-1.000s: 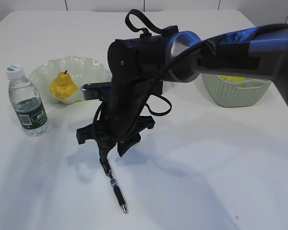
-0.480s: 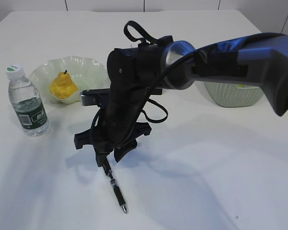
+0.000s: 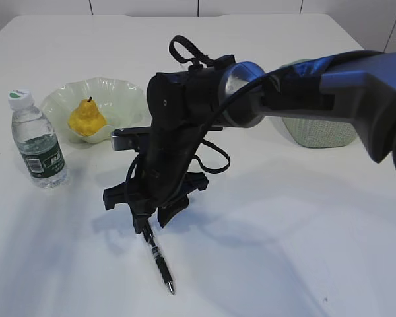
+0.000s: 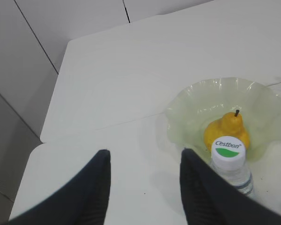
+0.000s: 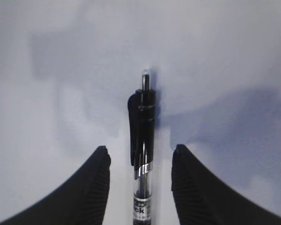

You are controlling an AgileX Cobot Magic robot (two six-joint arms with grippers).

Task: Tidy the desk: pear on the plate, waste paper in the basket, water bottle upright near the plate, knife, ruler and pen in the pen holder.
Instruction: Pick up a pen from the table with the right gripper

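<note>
The pen [image 5: 142, 154] is seen lying flat on the desk [image 3: 284, 231] between the spread, non-contacting fingers of the right gripper [image 5: 140, 161], while the left gripper [image 4: 145, 159], also spread and empty, is held off to the side of the water bottle [image 4: 230, 159] beside the plate [image 4: 187, 112] bearing the pear [image 4: 225, 129].

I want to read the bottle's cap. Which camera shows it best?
The left wrist view: the water bottle cap faces the camera, its lettering readable. The exterior view shows the whole bottle upright but small. The right wrist view shows none.
</note>
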